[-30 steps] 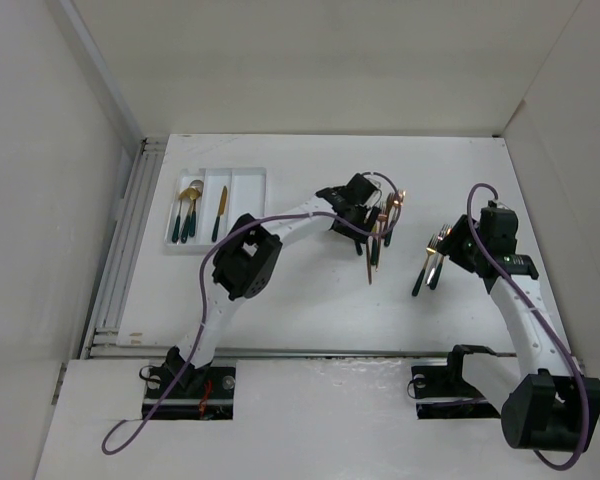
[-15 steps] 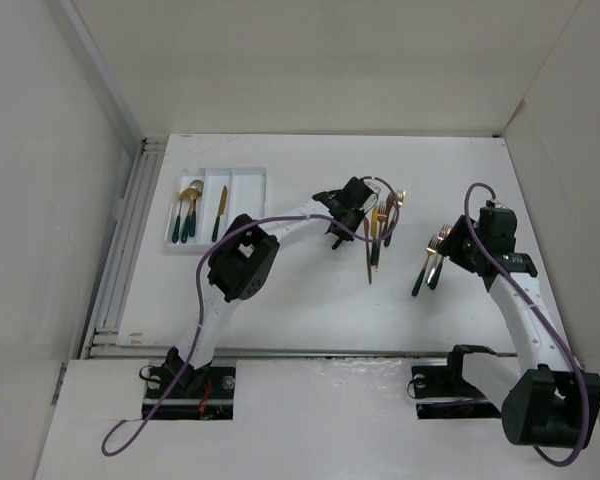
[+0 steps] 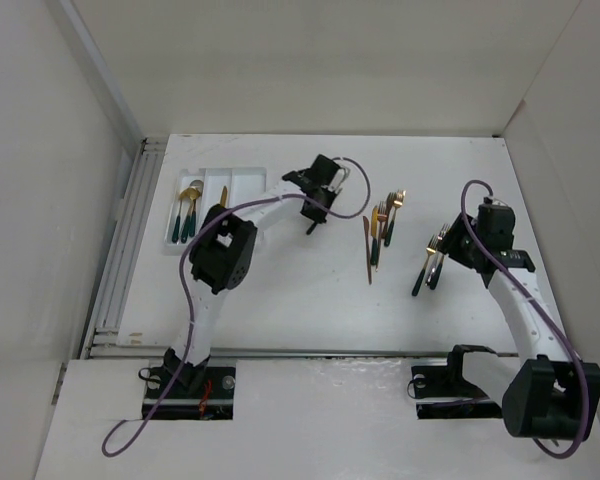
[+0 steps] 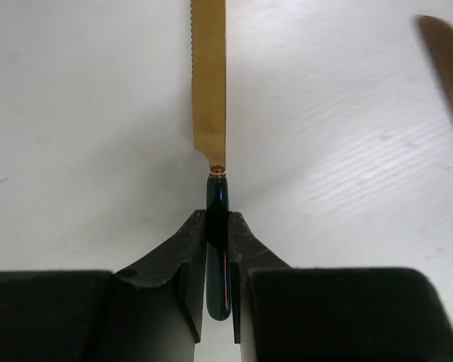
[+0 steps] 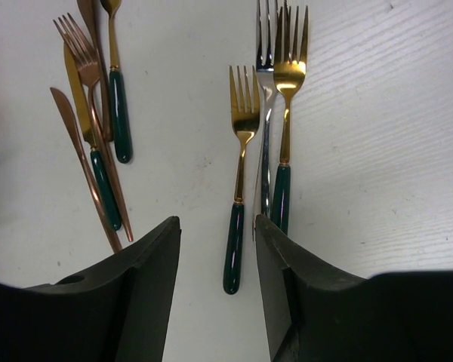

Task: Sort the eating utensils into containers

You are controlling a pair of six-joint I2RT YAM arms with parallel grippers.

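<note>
My left gripper (image 4: 217, 222) is shut on the dark green handle of a gold-bladed knife (image 4: 209, 83), held over the table; from the top camera this gripper (image 3: 318, 192) hangs right of the white tray (image 3: 246, 205). The tray's left compartment holds spoons (image 3: 187, 212) and its middle one a knife (image 3: 220, 210). My right gripper (image 5: 217, 222) is open just above three forks: a short gold fork (image 5: 241, 143) whose handle lies between the fingers, a silver fork (image 5: 266, 113) and a gold fork (image 5: 288, 113). Overhead, the right gripper (image 3: 452, 245) hovers by these forks (image 3: 430, 265).
A loose group of knives, a fork and other utensils (image 3: 380, 228) lies mid-table between the arms, also left of the forks in the right wrist view (image 5: 98, 158). A second knife's blade (image 4: 447, 72) shows at the right edge of the left wrist view. White walls enclose the table.
The left gripper shut on a knife from the middle group and carried it left toward the tray. The right arm has hardly moved.
</note>
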